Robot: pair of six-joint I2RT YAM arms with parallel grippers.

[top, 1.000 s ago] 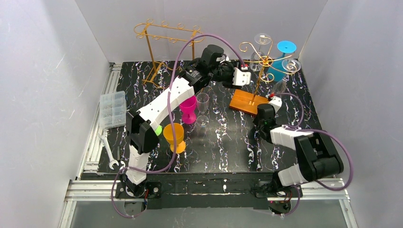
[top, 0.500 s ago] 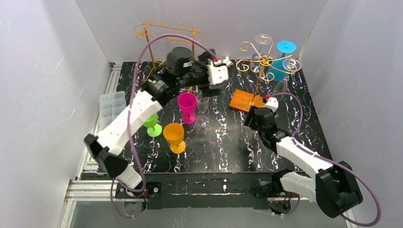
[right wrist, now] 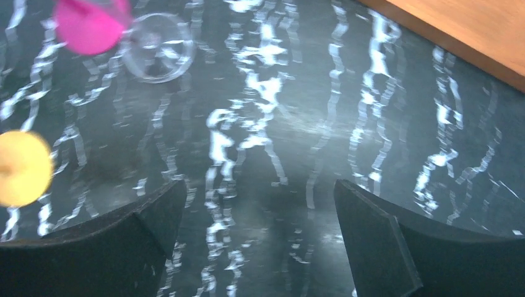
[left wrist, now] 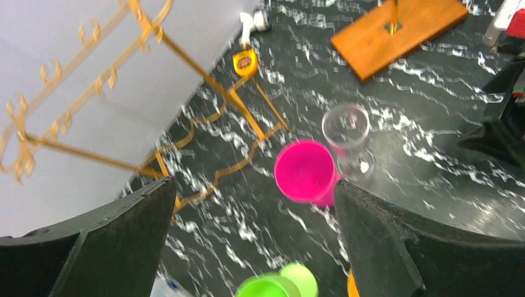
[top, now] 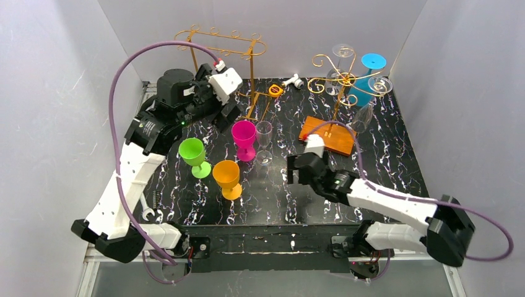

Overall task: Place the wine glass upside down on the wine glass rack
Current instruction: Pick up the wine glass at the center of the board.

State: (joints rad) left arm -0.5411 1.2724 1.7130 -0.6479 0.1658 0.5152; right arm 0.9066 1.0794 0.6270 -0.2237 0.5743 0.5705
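Upright on the black marbled table stand a clear wine glass (top: 264, 140) (left wrist: 347, 127) (right wrist: 158, 47), a pink one (top: 244, 139) (left wrist: 304, 170), a green one (top: 193, 154) and an orange one (top: 227, 178). The gold tree-shaped rack (top: 334, 77) on a wooden base (top: 328, 135) carries hanging glasses: a clear one (top: 342, 52), a blue one (top: 370, 69) and another clear one (top: 379, 85). My left gripper (top: 224, 114) (left wrist: 254, 184) hovers open and empty behind the pink glass. Low over the table's middle, my right gripper (top: 291, 172) (right wrist: 258, 184) is open and empty.
A second gold rack (top: 220, 46) (left wrist: 155, 80) stands at the back left with nothing on it. A yellow tape measure (top: 275, 91) and a white fitting (top: 292, 80) lie at the back. A wrench (top: 147, 209) lies by the left rail.
Both grippers opened and drew away from the tree rack. The left arm swung left to the back left; the right arm moved left toward the table's middle.
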